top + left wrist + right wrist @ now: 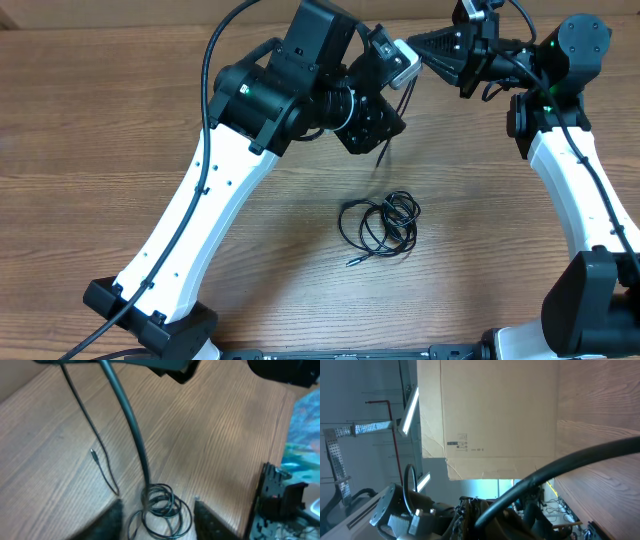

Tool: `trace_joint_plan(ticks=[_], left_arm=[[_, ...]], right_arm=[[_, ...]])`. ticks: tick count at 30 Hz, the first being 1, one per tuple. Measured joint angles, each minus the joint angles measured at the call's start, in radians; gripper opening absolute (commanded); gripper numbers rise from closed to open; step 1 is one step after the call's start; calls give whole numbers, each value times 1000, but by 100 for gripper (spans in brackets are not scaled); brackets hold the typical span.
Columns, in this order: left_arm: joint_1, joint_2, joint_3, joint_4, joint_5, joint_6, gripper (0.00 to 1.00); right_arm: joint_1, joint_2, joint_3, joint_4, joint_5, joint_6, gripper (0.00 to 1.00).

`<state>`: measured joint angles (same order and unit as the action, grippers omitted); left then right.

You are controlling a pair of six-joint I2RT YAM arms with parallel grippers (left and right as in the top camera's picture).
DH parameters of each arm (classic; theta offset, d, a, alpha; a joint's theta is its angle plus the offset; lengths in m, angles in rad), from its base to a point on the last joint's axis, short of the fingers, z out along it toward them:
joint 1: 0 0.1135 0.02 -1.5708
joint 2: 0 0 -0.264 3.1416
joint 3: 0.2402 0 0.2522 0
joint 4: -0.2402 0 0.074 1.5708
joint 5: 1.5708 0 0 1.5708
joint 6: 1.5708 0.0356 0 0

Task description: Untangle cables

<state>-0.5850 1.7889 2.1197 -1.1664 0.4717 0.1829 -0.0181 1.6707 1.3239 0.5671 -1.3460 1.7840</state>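
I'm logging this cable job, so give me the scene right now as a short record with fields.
surface: wooden table
coiled cable: small black bunch lying mid-table, untouched
loose strand: thin, plug end free
left pincer: open, raised, facing the coil
right pincer: shut, raised beside the left one; contents unclear

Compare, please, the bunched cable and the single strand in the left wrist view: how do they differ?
The bunched cable is wound into overlapping loops; the single strand runs as one wavy line. The bunched cable is compact; the single strand stretches farther, showing a plug end. Both are thin and black.
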Motion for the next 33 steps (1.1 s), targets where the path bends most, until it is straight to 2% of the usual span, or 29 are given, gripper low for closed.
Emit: trace_joint_plan(ticks=[2, 4, 11, 19, 22, 27, 33], left_arm=[[0, 0, 0, 27, 0, -21, 71], [0, 0, 0, 46, 6, -33, 75], [0, 0, 0, 90, 39, -49, 77], [-3, 0, 0, 143, 75, -22, 65], [-3, 0, 0, 169, 75, -21, 63], [-3, 0, 0, 172, 63, -19, 45], [-3, 0, 0, 179, 29, -27, 44]], right_arm=[[0, 0, 0, 0, 1, 0, 4], [0, 0, 0, 0, 1, 0, 4], [0, 0, 0, -7, 5, 0, 4], [29, 0, 0, -30, 33, 5, 4], [42, 0, 0, -29, 39, 19, 4], [45, 0, 0, -29, 41, 38, 4], [45, 0, 0, -29, 42, 45, 4]])
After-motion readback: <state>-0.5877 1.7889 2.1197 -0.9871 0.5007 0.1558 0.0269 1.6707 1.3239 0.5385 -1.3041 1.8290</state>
